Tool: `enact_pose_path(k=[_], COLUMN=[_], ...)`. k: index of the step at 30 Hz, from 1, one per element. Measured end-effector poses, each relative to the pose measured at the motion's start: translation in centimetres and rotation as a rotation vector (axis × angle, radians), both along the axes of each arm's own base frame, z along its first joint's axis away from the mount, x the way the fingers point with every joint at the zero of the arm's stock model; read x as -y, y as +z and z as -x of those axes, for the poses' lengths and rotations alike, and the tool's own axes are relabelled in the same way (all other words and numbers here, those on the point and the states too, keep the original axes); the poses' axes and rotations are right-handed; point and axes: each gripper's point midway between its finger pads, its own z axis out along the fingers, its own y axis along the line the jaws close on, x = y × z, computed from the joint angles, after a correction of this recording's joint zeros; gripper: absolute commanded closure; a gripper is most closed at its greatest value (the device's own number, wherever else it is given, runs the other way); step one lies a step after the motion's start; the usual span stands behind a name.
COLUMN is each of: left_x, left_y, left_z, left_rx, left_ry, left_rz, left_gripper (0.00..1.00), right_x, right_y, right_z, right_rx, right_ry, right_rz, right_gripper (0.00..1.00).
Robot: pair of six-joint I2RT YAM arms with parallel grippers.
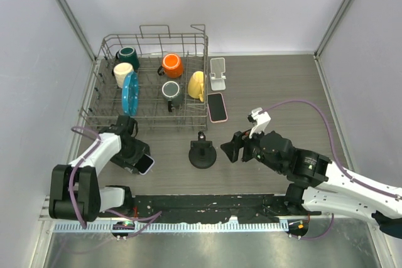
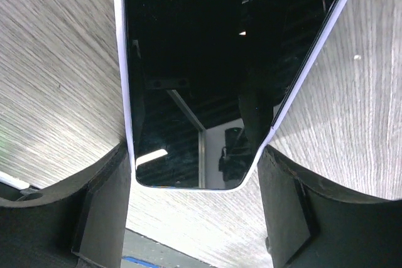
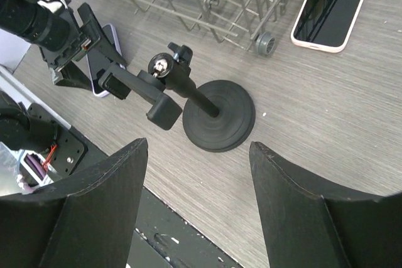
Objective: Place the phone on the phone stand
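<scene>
Lying flat on the wood-grain table at its near-left side, the white-edged phone is clamped across its sides by the left gripper. The right gripper hovers, jaws apart and empty, just right of the black phone stand, which sits mid-table apart from the phone.

2 phones: 1 lilac-edged phone between the left fingers, 1 pink-edged phone beyond the right fingers. 2 phone stands: 1 black stand, 1 white stand. 1 wire rack holding 5 mugs and 1 blue plate.
</scene>
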Motion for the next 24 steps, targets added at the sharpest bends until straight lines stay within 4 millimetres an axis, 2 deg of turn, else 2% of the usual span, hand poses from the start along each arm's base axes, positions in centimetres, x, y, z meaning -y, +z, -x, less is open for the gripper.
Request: enact_pose_path(k=[7, 13, 24], left_x=[1.5, 3.1, 4.8], left_y=[0.5, 1.3, 6.2], left_z=[1.6, 2.5, 2.3], left_rx=[0.057, 0.097, 0.334], left_ry=[-0.064, -0.117, -0.170], left_rz=[0.098, 0.200, 0.299], left_gripper=[1.00, 1.00, 1.00], right_x=[-1.2, -1.5, -3.1], right_y=[-1.6, -1.4, -2.4], right_z=[0.4, 0.6, 0.6], right_rx=[-0.047, -0.052, -0.090], right_ry=[0.045, 0.055, 0.081], right_rz=[0.040, 0.023, 0.028], right_gripper=[0.29, 0.29, 0.29])
